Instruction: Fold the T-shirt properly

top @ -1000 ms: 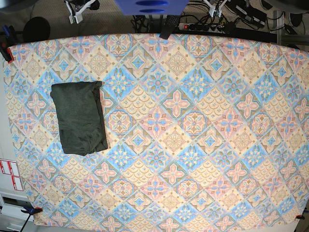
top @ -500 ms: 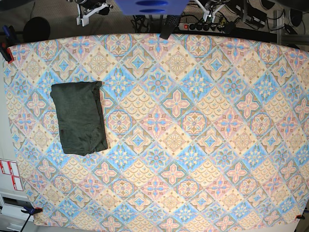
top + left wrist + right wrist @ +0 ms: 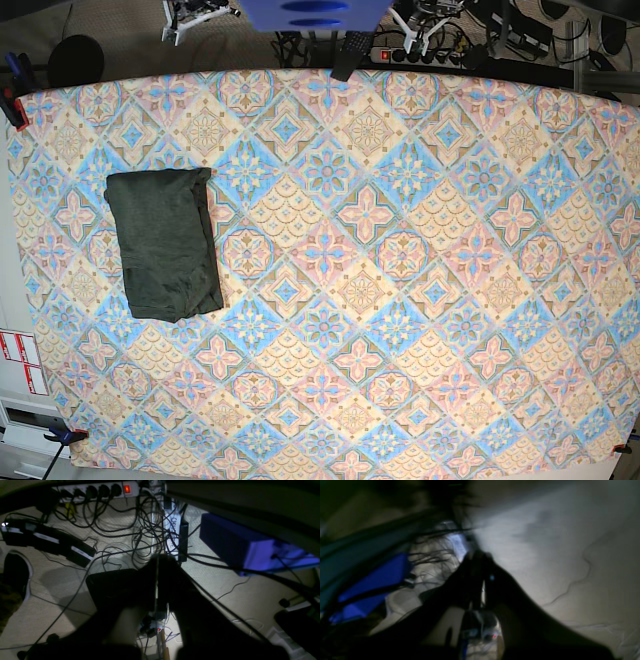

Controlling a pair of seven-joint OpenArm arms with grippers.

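The T-shirt (image 3: 165, 243) lies folded into a dark olive rectangle on the left part of the table, with nothing touching it. Both arms are pulled back behind the table's far edge, where only white parts of them show in the base view. In the left wrist view my left gripper (image 3: 158, 558) hangs over the floor, its dark fingers pressed together on nothing. My right gripper (image 3: 477, 555) looks the same in the blurred right wrist view, shut and empty above pale carpet. Neither wrist view shows the T-shirt.
A patterned cloth (image 3: 400, 250) covers the whole table, clamped at the corners (image 3: 12, 105). A blue box (image 3: 310, 12) sits behind the far edge. Below my left gripper are tangled cables, a power strip (image 3: 100, 490) and the blue box (image 3: 250, 550).
The white arm parts at the top edge of the base view have shifted inward. The T-shirt has not moved.
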